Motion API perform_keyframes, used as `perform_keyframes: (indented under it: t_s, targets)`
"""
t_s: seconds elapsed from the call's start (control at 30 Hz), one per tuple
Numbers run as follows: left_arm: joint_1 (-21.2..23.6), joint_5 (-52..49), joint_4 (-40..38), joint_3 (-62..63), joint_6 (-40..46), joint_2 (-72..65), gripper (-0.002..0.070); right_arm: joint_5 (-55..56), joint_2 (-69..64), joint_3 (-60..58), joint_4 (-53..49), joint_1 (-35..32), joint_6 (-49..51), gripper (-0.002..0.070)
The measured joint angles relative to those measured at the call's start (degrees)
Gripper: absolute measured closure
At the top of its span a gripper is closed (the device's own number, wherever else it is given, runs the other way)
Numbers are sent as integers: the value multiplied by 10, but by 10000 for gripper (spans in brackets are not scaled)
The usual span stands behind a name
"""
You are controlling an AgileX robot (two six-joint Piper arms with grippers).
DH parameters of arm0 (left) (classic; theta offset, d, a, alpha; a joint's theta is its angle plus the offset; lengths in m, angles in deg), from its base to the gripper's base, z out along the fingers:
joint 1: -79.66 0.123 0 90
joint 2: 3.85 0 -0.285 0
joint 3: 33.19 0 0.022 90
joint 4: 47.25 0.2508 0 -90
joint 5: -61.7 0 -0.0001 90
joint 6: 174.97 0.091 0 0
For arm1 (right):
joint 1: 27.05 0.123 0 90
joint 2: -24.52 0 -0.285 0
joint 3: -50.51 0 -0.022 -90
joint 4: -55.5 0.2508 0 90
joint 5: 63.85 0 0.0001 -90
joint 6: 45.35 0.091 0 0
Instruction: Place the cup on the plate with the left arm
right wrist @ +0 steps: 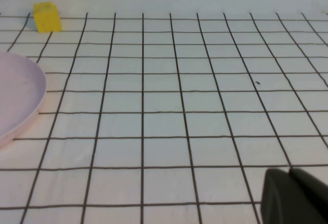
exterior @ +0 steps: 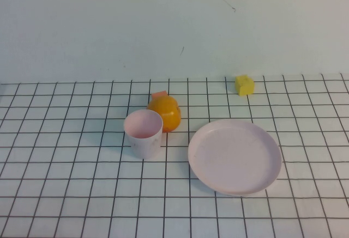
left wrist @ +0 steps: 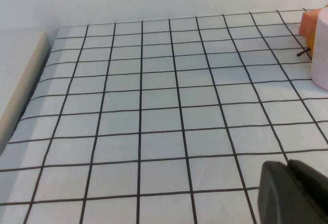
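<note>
The pale pink cup [exterior: 143, 133] stands upright on the gridded table, left of the large pale pink plate [exterior: 235, 156]. Its side also shows at the edge of the left wrist view [left wrist: 322, 49]. The plate's rim shows in the right wrist view [right wrist: 20, 101]. Neither arm shows in the high view. My left gripper [left wrist: 287, 165] is shut and empty, low over the table, well apart from the cup. My right gripper [right wrist: 289, 171] is shut and empty, away from the plate.
An orange fruit toy [exterior: 164, 112] with a small orange-pink block [exterior: 159, 94] behind it sits touching the cup's far side. A yellow cube [exterior: 244, 84] lies at the back right. A pale table edge strip [left wrist: 20, 96] runs along one side.
</note>
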State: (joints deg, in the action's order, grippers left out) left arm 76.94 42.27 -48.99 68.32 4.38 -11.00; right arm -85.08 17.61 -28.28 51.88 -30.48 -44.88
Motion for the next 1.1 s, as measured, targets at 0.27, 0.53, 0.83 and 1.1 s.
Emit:
perform_keyframes:
  t_s: [0.27,0.53,0.83,1.1]
  targets:
    - [0,0,4,0,6,0,677,0,0,0,0,0,0,678]
    - [0,29,6,-1,6,0,677,0,0,0,0,0,0,678]
    - [0,262,6,-4,9,0,677,0,0,0,0,0,0,678]
    - [0,382,8,-4,9,0,677,0,0,0,0,0,0,678]
